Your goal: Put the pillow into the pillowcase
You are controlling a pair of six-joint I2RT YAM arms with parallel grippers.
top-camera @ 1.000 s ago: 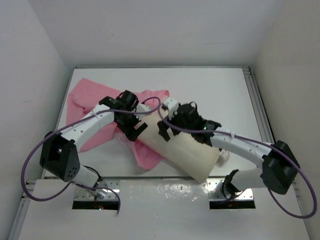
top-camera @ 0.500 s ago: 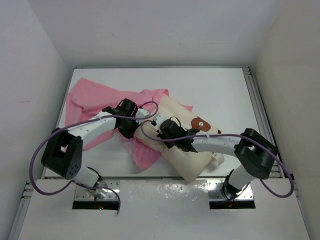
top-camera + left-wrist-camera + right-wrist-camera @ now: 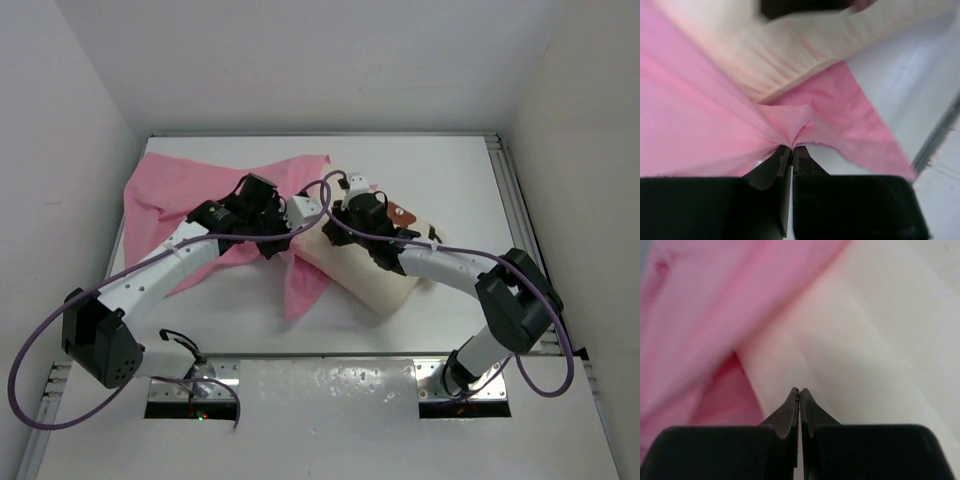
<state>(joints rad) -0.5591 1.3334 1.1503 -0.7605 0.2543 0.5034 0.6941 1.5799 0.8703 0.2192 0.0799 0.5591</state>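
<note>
Since the earlier frames, both arms had carried the work toward the back of the table [image 3: 455, 170]: the pillow [image 3: 372, 280] lay farther from the near edge than half a second before, its bear print [image 3: 403, 216] had shifted back with it, and the pillowcase [image 3: 170, 190] was drawn wider across the left rear of the table, one loose flap trailing toward the near edge. The pillow lay diagonally at mid-table, its left end meeting the pink cloth and most of its length bare, so the insertion looked barely begun. The left tool [image 3: 791, 146] had its jaws pressed together on a gathered pleat of the pillowcase, with the pillow's edge just beyond the pinch. The right tool [image 3: 799, 391] was also pressed together, its tips against the cream pillow fabric beside the pink; no cloth showed between them, so whether it pinched any pillow fabric could not be told. To do this step well, the left arm would likely need to hold only one layer of the mouth and lift it, so the opening gaped rather than bunched, while the right arm fed a pillow corner in low and straight; a pinch through both layers would probably seal the mouth and push the case along the table
</note>
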